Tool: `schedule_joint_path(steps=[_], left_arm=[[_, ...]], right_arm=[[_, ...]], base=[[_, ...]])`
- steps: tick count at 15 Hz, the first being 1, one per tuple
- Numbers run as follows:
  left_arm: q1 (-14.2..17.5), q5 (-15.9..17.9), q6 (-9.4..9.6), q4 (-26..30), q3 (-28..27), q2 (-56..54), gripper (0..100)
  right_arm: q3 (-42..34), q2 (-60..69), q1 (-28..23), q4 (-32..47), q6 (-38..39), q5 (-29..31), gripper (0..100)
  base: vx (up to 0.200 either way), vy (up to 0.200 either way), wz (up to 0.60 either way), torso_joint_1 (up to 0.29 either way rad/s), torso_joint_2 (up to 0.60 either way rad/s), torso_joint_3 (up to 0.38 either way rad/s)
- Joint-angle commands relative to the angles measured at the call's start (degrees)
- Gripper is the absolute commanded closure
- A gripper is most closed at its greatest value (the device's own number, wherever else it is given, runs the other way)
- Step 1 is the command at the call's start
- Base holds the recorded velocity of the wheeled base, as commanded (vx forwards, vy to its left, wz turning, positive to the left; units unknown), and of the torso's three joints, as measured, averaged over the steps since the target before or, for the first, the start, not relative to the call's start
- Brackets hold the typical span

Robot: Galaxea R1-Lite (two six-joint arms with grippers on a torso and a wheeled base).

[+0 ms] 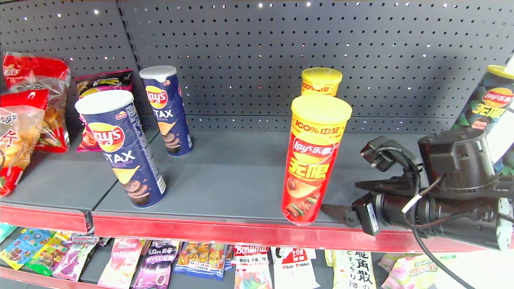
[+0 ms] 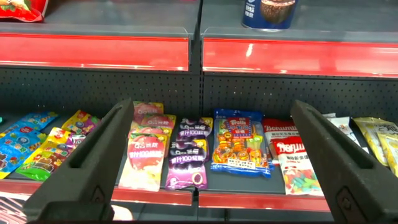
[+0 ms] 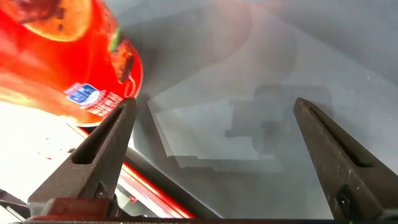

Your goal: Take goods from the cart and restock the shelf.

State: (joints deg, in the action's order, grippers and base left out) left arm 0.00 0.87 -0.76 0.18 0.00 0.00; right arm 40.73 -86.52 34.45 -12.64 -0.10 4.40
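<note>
Both grippers are spread wide and grasp nothing: the left gripper (image 2: 211, 106) faces colourful sweet packets (image 2: 186, 152) on a lower shelf. On the grey metal shelf with a red front lip (image 1: 241, 176), two dark blue cylindrical chip cans with white lids (image 1: 120, 148) stand left. A tall red-and-yellow chip can with a yellow lid (image 1: 313, 160) stands upright near the front edge, with the right gripper (image 1: 341, 196) just beside its base.

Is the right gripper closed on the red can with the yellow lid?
No, the right gripper is open with an empty gap, and the red can stands on the shelf beside it.
</note>
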Motion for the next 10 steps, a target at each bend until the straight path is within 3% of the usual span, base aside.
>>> schedule_joint_path(steps=[1,5,7,10], left_arm=[[0.0,0.01,-0.04,-0.01,0.0,0.0,0],[0.0,0.01,-0.04,-0.01,0.0,0.0,0],[0.0,0.01,-0.04,-0.01,0.0,0.0,0],[0.0,0.01,-0.04,-0.01,0.0,0.0,0]], right_arm=[[-1.97,3.99,-0.88,0.07,0.19,0.7,0],[-10.23,18.49,-5.71,0.16,-0.61,0.96,0],[-17.61,28.33,-9.84,0.16,-5.18,-0.45,0],[-28.51,46.17,-20.3,0.6,-7.99,-13.72,0]], base=[[0.0,0.0,0.0,0.0,0.0,0.0],[0.0,0.0,0.0,0.0,0.0,0.0],[0.0,0.0,0.0,0.0,0.0,0.0],[0.0,0.0,0.0,0.0,0.0,0.0]])
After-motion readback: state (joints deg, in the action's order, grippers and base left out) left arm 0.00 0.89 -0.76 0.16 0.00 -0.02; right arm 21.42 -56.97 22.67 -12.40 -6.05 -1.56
